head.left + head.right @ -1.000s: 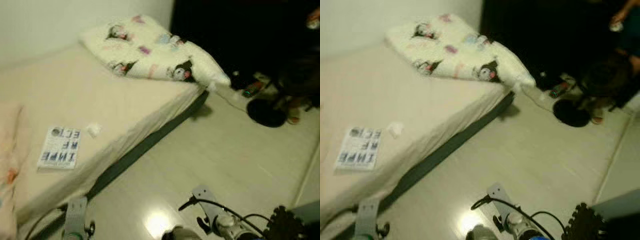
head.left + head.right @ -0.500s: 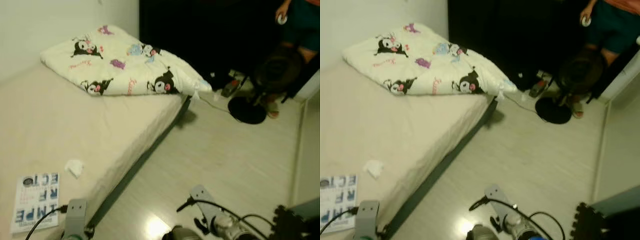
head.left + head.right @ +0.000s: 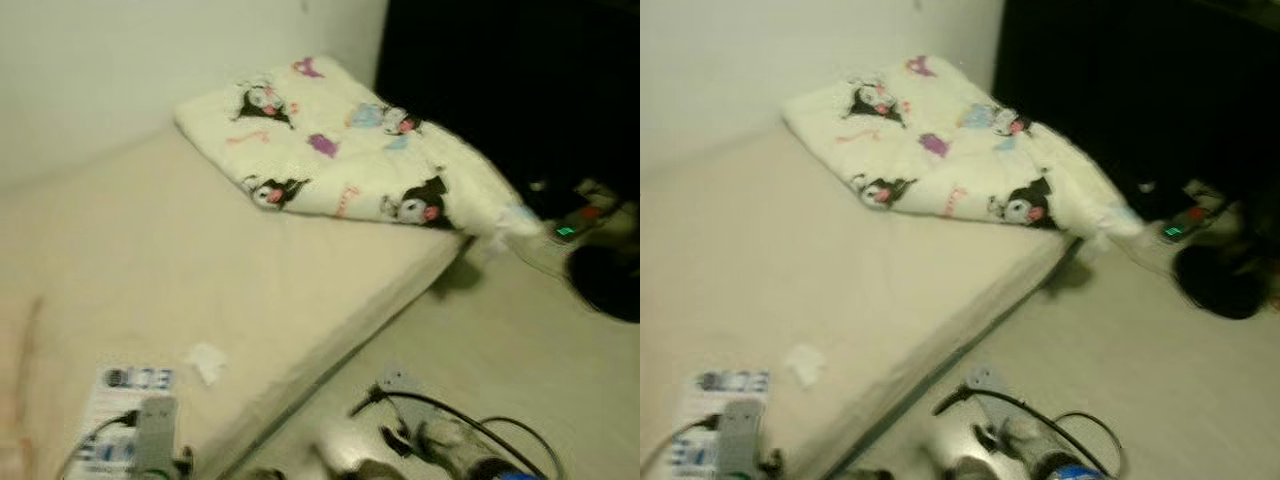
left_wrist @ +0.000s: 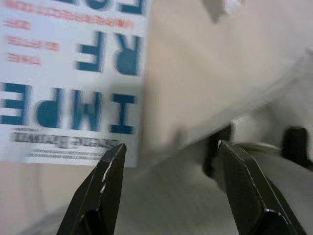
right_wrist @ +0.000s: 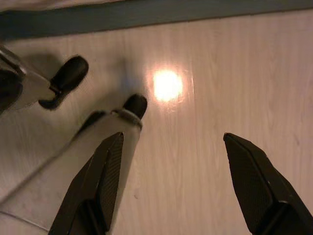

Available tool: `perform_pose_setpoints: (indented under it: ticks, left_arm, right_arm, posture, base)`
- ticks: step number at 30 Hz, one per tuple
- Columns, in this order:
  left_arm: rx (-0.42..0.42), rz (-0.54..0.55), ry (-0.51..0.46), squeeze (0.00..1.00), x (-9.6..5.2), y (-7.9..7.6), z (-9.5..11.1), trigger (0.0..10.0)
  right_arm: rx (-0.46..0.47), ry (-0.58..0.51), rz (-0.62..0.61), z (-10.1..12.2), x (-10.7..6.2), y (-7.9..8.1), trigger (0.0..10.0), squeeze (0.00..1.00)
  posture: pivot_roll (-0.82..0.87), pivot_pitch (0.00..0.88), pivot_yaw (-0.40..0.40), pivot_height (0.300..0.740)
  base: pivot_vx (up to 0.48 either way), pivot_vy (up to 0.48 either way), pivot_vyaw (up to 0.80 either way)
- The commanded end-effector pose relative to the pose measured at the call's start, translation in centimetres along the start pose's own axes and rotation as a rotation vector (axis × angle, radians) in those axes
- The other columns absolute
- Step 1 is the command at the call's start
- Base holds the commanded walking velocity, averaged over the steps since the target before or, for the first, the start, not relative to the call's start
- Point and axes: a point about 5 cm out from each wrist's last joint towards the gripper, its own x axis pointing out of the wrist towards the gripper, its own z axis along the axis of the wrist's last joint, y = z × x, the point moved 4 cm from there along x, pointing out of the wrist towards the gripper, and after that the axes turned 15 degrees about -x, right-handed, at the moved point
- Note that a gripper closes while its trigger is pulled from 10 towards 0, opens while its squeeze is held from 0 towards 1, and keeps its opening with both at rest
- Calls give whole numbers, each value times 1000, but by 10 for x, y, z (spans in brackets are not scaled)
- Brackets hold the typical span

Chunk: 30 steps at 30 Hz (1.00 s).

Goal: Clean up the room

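A white book with blue letters (image 3: 118, 420) lies on the beige bed (image 3: 180, 270) near its front edge, with a crumpled white tissue (image 3: 207, 362) just beyond it. A folded cartoon-print quilt (image 3: 350, 150) sits at the bed's far end, one corner hanging over the edge. In the left wrist view my left gripper (image 4: 168, 149) is open, held over the bed edge beside the book (image 4: 73, 78). In the right wrist view my right gripper (image 5: 171, 142) is open above the pale floor (image 5: 234, 68), empty.
A dark doorway or curtain (image 3: 520, 80) fills the back right. On the floor there stand a black fan base (image 3: 605, 280) and a power strip with a green light (image 3: 567, 230). My own leg (image 5: 73, 161) and foot show below the right gripper.
The camera has swung left and the picture is blurred; the person at the back right has left the view. Both grippers stay open and low.
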Motion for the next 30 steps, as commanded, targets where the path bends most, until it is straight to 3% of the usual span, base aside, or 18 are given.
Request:
perform_pose_setpoints:
  ticks: [1,30]
  left_arm:
    - [4,13,42,0,-3,5,-13,10000]
    - [28,3,85,0,-4,3,-21,10000]
  right_arm:
    - [16,15,20,-6,0,6,10000,0]
    - [-4,-9,98,-5,-1,12,10000,0]
  posture:
    - [-43,16,25,740]
    - [-57,1,25,740]
  base:
    - [0,0,788]
    - [0,0,791]
